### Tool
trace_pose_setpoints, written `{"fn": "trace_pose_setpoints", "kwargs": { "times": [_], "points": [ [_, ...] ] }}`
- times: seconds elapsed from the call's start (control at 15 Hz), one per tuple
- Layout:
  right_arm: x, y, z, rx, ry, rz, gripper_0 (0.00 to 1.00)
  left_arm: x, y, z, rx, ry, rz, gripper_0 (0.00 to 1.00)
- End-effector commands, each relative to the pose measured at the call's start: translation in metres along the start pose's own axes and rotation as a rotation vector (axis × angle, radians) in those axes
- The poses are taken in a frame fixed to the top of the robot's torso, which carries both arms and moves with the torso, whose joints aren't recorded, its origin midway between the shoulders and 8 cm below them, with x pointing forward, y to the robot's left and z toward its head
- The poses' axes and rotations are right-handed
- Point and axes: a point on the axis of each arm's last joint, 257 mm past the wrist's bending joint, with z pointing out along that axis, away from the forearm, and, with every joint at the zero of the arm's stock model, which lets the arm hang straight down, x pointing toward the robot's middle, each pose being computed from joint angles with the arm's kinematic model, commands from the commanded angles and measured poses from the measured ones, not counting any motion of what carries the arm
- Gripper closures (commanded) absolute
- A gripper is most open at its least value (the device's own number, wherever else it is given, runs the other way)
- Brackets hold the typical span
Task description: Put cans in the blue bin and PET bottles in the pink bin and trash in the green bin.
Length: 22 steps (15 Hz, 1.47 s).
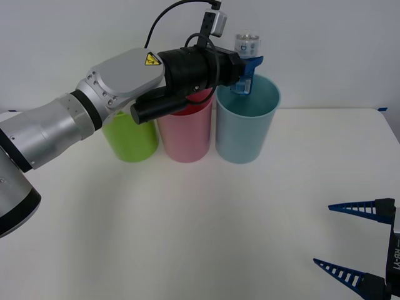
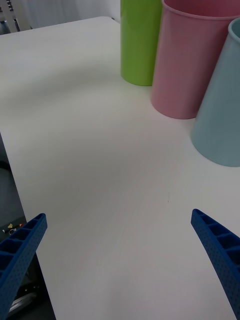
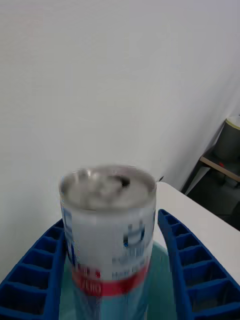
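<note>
My left gripper [image 1: 245, 75] is opening to let go of the can [image 1: 248, 45], which is still upright over the open mouth of the blue bin [image 1: 247, 128]. The can's silver top [image 3: 107, 185] faces the left wrist camera. Its light blue label with a red band sits between the two blue fingers [image 3: 30, 270], and the bin's blue inside [image 3: 161, 280] shows beneath. The pink bin [image 1: 186, 134] stands next to the blue bin, and the green bin [image 1: 131, 140] stands beyond the pink one at the left. My right gripper [image 1: 356, 240] hovers open and empty at the front right.
The three bins stand in a row at the back of the white table [image 1: 187, 219], close to the wall. The right wrist view takes in the green bin [image 2: 140, 40], pink bin [image 2: 185, 60] and blue bin [image 2: 222, 110] past my open right gripper [image 2: 119, 215].
</note>
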Motion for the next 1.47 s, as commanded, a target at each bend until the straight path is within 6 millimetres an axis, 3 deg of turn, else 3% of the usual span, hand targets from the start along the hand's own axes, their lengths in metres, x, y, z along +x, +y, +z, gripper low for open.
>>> {"fn": "trace_pose_setpoints", "kwargs": {
  "times": [0.07,0.6,0.87,1.2,1.47],
  "points": [
    [0.0,0.0,0.0,0.0,0.0,0.0,0.0,-0.002,0.0,0.0,-0.001,-0.002,-0.014,0.0],
    [0.0,0.0,0.0,0.0,0.0,0.0,0.0,-0.008,0.001,0.0,-0.005,-0.012,-0.03,0.0],
    [0.0,0.0,0.0,0.0,0.0,0.0,0.0,-0.029,-0.002,0.002,-0.005,-0.047,-0.026,0.0],
    [0.0,0.0,0.0,0.0,0.0,0.0,0.0,-0.087,-0.015,-0.011,0.067,-0.146,-0.023,0.0],
    [0.0,0.0,0.0,0.0,0.0,0.0,0.0,-0.129,-0.025,-0.033,0.155,-0.21,-0.07,0.0]
  ]
}}
